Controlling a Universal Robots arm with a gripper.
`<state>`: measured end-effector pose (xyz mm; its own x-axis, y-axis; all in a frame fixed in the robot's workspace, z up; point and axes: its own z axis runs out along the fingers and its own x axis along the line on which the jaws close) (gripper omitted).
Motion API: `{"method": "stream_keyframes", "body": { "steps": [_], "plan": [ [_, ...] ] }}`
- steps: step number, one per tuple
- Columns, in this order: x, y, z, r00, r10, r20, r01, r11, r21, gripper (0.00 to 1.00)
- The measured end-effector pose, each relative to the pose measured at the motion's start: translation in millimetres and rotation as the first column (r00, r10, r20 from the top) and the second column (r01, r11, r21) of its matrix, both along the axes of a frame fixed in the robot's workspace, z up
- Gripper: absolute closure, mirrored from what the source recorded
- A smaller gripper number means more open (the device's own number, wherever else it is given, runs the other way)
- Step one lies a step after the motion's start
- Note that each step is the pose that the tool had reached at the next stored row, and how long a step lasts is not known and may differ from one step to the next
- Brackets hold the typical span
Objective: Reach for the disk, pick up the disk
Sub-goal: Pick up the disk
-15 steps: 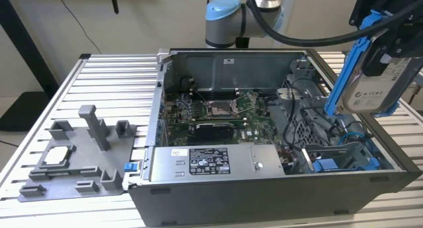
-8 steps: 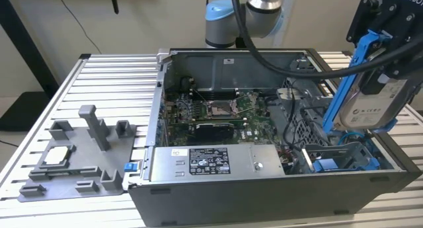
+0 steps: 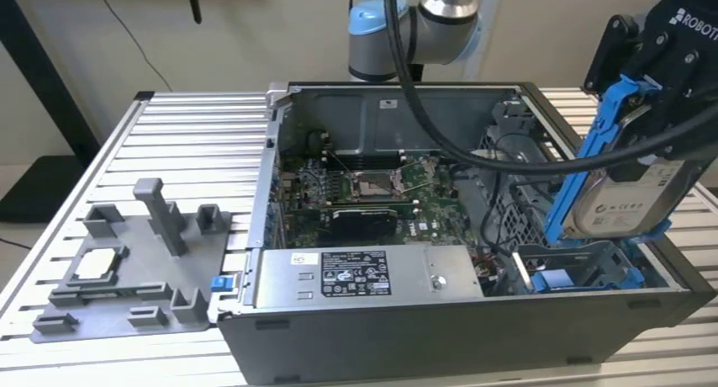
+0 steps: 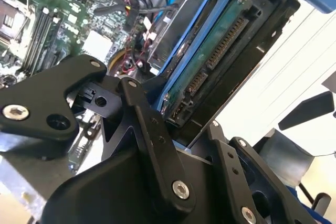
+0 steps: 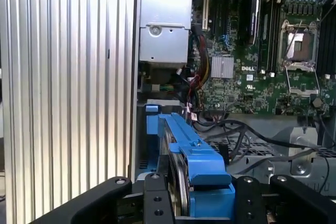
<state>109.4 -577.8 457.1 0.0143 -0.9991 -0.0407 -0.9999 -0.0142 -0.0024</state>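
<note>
**Disk clamped in pincer, raised above open computer case**

Disk (image 3: 626, 204) held in the pincer (image 3: 662, 109), lifted clear over the drive bay at the exterior view's right end of the computer case (image 3: 449, 336). Hangs directly below the pincer, tilted, white label facing outward, blue bracket (image 3: 593, 147) running up one edge into the black fingers (image 3: 628, 55). Lower end of the drive just above the blue drive cage (image 3: 583, 273), apparently apart from it.

In the second wrist view: pincer (image 4: 181, 129) closed on the disk (image 4: 210, 77), black linkage bars either side, drive's green circuit-board face and connector row turned toward the camera. Blue bracket (image 4: 220, 14) framing the long edges.

In the first wrist view: disk (image 5: 178, 166) seen edge-on between the pincer's black fingers (image 5: 155, 200), blue bracket (image 5: 202, 163) capping it. Pincer (image 5: 197, 203) gripping at the near end of the drive.

Beneath and beyond the pincer: motherboard (image 3: 359, 189) with bare processor socket (image 3: 374, 183), power supply (image 3: 359, 273) along the case's front wall, loose black cables (image 3: 505, 160) draped across the interior. Well apart from the pincer, toward the exterior view's left: grey fixture tray (image 3: 129, 269) on the slatted aluminium table (image 3: 202, 135), with a small pale square chip (image 3: 99, 261) seated in one recess. Arm's blue-capped joint (image 3: 376, 29) behind the case.
</note>
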Motion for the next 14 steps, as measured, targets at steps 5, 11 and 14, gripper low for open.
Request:
{"method": "stream_keyframes", "body": {
  "steps": [5,11,14],
  "plan": [
    [-0.7,-6.5,-1.7,1.0000,0.000,0.0000,0.000,0.9991,0.0418,1.00],
    [-0.7,-10.3,-5.7,1.0000,0.000,0.0000,0.000,0.9978,0.0662,1.00],
    [-0.7,-10.3,-6.7,1.0000,0.000,0.0000,0.000,0.9956,0.0939,1.00]
  ]
}}
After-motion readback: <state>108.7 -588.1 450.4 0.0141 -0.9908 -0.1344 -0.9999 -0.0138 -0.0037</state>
